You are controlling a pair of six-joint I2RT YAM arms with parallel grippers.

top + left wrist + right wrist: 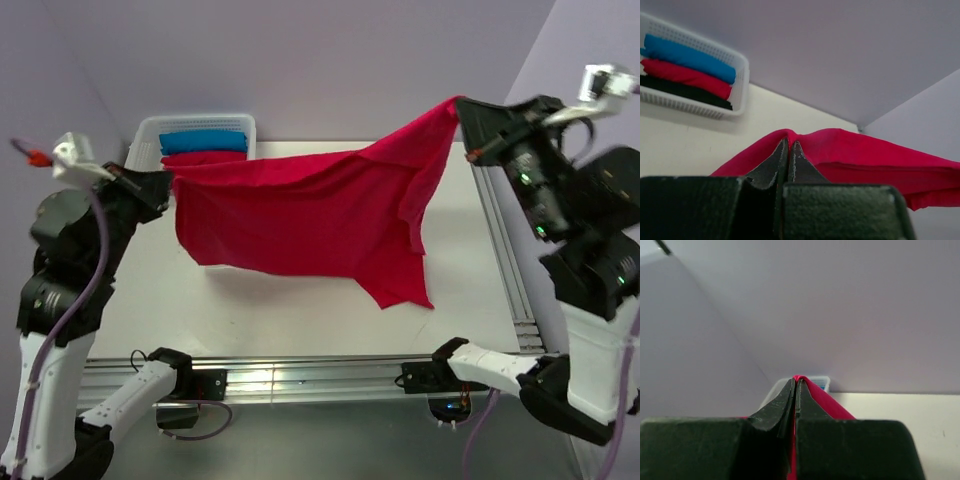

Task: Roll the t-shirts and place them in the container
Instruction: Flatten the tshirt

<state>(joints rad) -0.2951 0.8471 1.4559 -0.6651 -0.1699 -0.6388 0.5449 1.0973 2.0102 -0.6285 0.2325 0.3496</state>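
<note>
Top external view: a white surface (300,310) is seen spread between the two arms, and above it a crimson-red t-shirt (300,215) is held up, stretched between the left jaws and the right jaws. One edge of the shirt is pinched at the left jaws, well clear of the surface; the opposite corner is pinched at the right jaws, which are raised higher, so the cloth slopes up toward them. From the right jaws a long fold is hung down to a point below them; whether that point touches the surface cannot be told.

A white perforated basket (150,135) is set on the surface just beyond the left jaws, well apart from the right jaws. Rolled bundles are laid in it side by side: a blue one (205,140), a red one (190,158) and, in the left wrist view, a black one (685,92).

In the left wrist view the left jaws are seen pressed together with crimson cloth (865,155) gripped at their tips, the basket (742,75) up and to their left. In the right wrist view the right jaws are likewise closed tight on a ridge of the shirt (827,405).
</note>
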